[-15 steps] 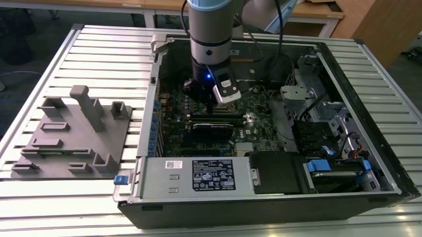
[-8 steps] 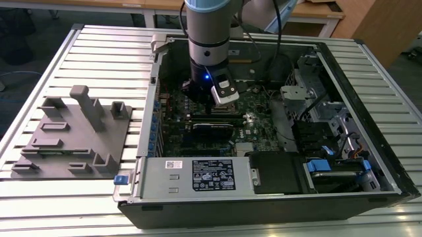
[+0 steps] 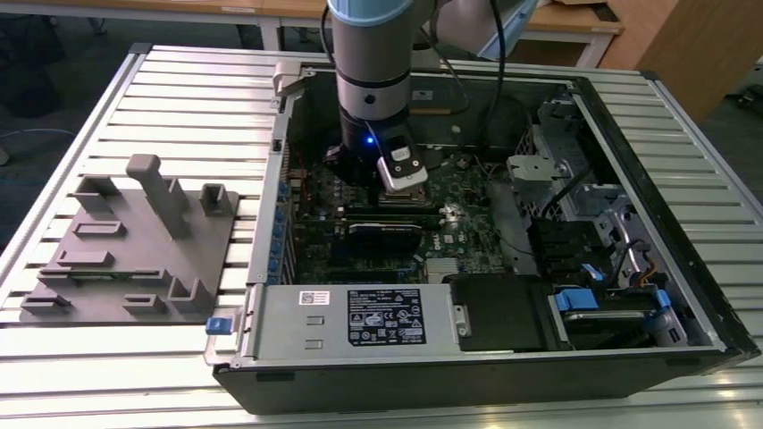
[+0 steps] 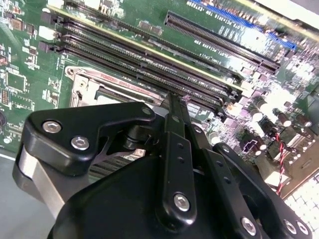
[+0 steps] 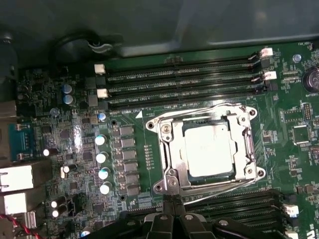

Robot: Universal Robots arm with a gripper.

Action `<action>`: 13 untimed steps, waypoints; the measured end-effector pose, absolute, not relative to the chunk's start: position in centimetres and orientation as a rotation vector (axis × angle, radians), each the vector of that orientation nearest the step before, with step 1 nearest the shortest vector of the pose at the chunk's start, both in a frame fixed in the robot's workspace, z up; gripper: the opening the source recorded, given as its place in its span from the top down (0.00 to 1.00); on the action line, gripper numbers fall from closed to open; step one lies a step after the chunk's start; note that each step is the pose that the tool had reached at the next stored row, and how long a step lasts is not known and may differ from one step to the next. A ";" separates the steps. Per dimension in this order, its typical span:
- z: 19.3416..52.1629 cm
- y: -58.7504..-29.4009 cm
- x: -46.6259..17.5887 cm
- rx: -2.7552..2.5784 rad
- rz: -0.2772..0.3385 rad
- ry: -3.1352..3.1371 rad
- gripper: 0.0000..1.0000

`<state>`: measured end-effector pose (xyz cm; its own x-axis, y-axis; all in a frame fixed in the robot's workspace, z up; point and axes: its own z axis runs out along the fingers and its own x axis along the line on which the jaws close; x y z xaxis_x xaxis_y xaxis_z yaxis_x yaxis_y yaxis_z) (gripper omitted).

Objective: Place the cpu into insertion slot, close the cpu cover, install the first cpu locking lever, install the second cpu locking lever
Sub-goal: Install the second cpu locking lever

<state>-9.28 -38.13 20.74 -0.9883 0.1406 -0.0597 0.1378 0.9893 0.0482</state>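
Hovering tool (image 5: pixel 172 206) beside the cpu cover's (image 5: pixel 172 149) edge.

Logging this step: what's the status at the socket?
Gripper shut, empty, at the socket edge. Cpu seated; cpu cover down around it. Nothing in the way.

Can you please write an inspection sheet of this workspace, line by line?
Surface: slatted metal table, carrying an open computer case.
Job's things: chip lies in its socket under the metal cover frame, which is down; wire levers lie along the frame.
Clutter: grey holder block on the table, at the exterior view's left.
Claw: claw shut, holding nothing, hovering beside the socket.
Cables: red and black wires at the board's edge.
Surroundings: wooden desks behind the table.
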 end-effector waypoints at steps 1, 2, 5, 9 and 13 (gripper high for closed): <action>20.7 -38.1 -9.3 0.215 0.070 3.070 0.90; 20.7 -38.2 -9.3 0.215 0.071 3.070 0.90; 20.7 -38.3 -9.3 0.215 0.072 3.070 0.90; 20.7 -38.4 -9.5 0.216 0.079 3.070 0.90; 20.6 -38.5 -9.8 0.216 0.102 3.071 0.90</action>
